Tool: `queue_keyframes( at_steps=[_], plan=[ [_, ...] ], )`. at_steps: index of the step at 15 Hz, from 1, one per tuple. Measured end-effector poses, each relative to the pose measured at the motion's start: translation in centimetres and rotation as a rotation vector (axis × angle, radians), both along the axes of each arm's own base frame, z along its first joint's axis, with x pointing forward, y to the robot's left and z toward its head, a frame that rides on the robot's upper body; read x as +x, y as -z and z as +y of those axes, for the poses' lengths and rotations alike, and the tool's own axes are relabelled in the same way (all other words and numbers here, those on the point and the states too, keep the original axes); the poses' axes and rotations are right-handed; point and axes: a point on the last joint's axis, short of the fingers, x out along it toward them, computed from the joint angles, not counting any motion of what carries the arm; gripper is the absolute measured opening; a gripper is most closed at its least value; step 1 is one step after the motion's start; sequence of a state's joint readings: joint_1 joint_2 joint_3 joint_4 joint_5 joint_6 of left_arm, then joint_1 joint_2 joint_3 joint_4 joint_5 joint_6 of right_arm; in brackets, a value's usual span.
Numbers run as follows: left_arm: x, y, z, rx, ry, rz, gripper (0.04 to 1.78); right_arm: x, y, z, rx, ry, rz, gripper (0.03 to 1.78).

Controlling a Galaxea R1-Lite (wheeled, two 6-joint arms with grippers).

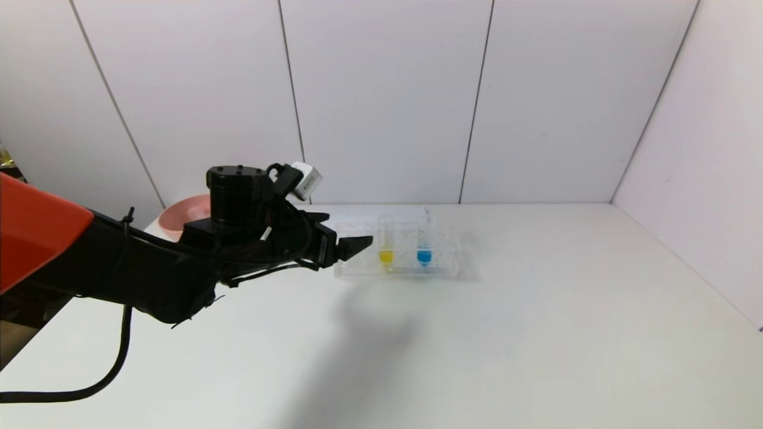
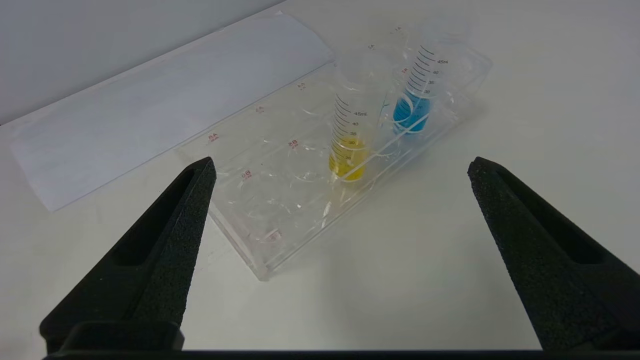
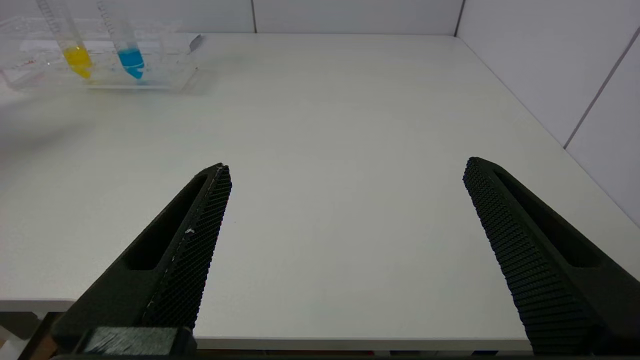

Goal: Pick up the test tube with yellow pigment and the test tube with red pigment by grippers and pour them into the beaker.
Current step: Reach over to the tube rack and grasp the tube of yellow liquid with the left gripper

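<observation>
Left gripper (image 1: 357, 244): held above the table (image 1: 536, 333) just to the left of the tube rack (image 1: 441, 262), pointing toward it. In the left wrist view the jaws stand spread wide with nothing between them; the rack lies ahead of the fingertips (image 2: 202, 172).
Right gripper (image 3: 345, 170): out of the head view. Its own wrist view shows the jaws spread wide and holding nothing, held well above the bare near-right part of the table, well apart from the rack.
Test tube with yellow pigment (image 1: 386, 241): upright in the tube rack, in the slot nearer the left gripper. Yellow liquid fills only the rounded bottom. No jaw touches it.
Test tube with blue liquid (image 1: 424, 243): upright in the same rack, just beside the yellow one on the side away from the left gripper.
Test tube with red pigment: not visible in any view.
Beaker: not visible in any view.
Tube rack: clear plastic, resting flat on the table toward the back wall; the slots on the side toward the left gripper carry no tubes, and small red labels mark them.
Paper sheet (image 2: 150, 100): white, flat on the table behind the rack, along the wall.
Pink bowl (image 1: 188, 215): at the back left of the table, partly hidden behind the left arm.
</observation>
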State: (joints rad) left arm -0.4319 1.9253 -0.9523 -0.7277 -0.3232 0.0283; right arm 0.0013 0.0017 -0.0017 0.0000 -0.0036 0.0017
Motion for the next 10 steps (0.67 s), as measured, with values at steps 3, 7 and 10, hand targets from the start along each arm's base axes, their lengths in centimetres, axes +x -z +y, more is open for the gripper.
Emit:
queue_keyframes(
  at_steps=[3,7,10],
  plan=[
    [0.9,0.7,-1.4,0.003,0.017,0.004,1.76,0.0,0.0,0.0,0.0,0.0,0.0,1.7],
    [2.0,1.5,-2.7,0.008,0.027,0.012,1.76,0.0,0.0,0.0,0.0,0.0,0.0,1.7],
    [2.8,1.9,-3.5,0.015,-0.026,0.011,1.76,0.0,0.0,0.0,0.0,0.0,0.0,1.7]
  ],
)
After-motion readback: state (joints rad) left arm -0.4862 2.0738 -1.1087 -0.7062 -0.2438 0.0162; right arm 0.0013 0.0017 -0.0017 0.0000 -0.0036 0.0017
